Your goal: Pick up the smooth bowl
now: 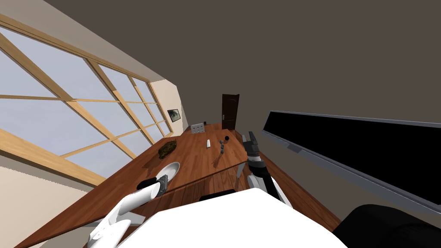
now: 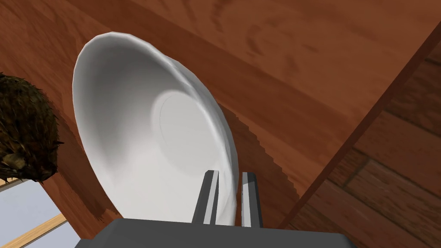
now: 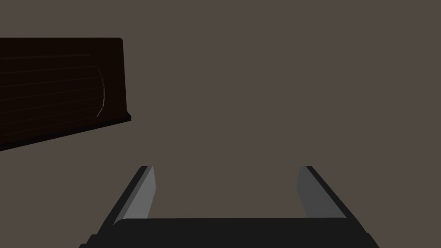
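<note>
We clamp our left pincer (image 2: 230, 174) on the near rim of the white bowl (image 2: 150, 129) at the tabletop (image 2: 301, 64) edge; our right pincer (image 3: 228, 168), blades apart, hangs farther off.

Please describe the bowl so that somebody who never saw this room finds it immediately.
Find the long brown wooden table beside the large window. Near its closest end, next to a dark brown bristly lump, is the bowl, with the left gripper shut on its rim. It alone is wide, smooth and white; the lump is rough and dark.
</note>
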